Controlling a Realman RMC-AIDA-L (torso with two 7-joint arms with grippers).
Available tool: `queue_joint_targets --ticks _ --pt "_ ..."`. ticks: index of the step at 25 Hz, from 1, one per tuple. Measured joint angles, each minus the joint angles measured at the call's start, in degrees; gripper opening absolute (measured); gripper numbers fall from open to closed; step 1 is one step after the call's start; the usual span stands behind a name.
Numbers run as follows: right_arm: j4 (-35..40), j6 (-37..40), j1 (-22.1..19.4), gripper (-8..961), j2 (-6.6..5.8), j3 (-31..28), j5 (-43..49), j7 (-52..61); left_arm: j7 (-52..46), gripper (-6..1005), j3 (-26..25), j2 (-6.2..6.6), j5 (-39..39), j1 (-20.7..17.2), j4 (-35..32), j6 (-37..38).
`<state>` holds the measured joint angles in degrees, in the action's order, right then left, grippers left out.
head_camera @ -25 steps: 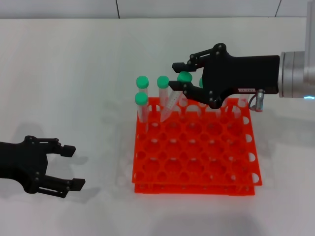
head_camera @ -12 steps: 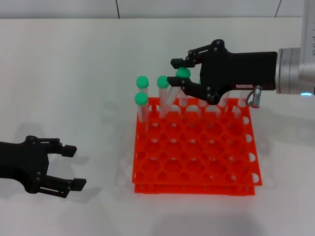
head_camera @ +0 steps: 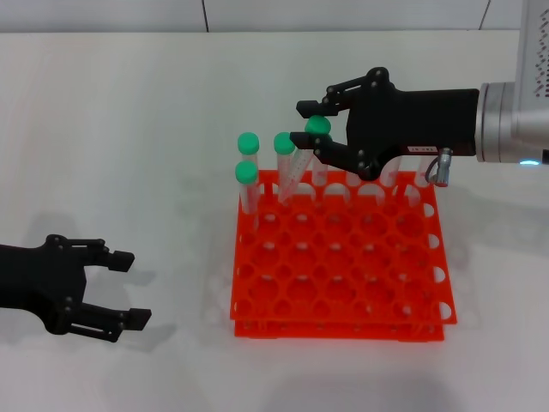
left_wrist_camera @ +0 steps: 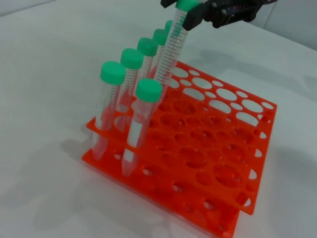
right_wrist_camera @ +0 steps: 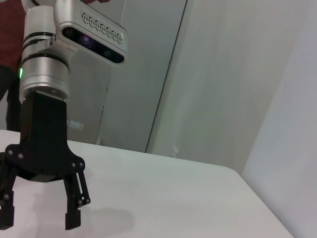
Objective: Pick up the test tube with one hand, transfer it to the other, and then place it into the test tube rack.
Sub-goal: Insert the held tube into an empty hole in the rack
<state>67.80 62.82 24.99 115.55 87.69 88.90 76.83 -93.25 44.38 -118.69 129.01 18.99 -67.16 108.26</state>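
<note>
We are working over a plain white tabletop (head_camera: 129, 112), with a pale wall seam running along its far edge and, in the right wrist view, light panelled walls behind the table. The test tube rack (head_camera: 339, 257) is sitting in the middle of the table, with several green-capped tubes (left_wrist_camera: 111, 106) standing along its far-left edge.

Our right gripper (head_camera: 316, 126) is hovering above the rack's far row, its fingers nearly closed around the green cap of the test tube (left_wrist_camera: 171, 47). The tube is hanging tilted, its lower end dipping toward a hole in the second row from the far edge, just beside the neighbouring tubes. Our left gripper (head_camera: 122, 287) is resting low near the table on the left, well apart from the rack, fingers spread and holding nothing.

We are judging the insertion to be the step in hand, and the tilt is the risk. If we are lowering at this angle, the tip may catch on a hole's rim or miss the lower tier's hole, leaving the tube leaning. It could also nudge the adjacent tube, which is standing very close. Letting go by the cap alone before the tube is seated may let it topple sideways. The smooth tabletop is offering little to stop the rack sliding if pushed.
</note>
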Motion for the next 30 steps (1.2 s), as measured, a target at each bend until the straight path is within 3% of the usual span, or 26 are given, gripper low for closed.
queue_joint_targets --ticks 30 --pt "-1.00 -0.97 0.40 280 0.09 1.76 -0.06 0.00 0.69 889 0.00 -0.13 0.10 0.61 1.39 -0.07"
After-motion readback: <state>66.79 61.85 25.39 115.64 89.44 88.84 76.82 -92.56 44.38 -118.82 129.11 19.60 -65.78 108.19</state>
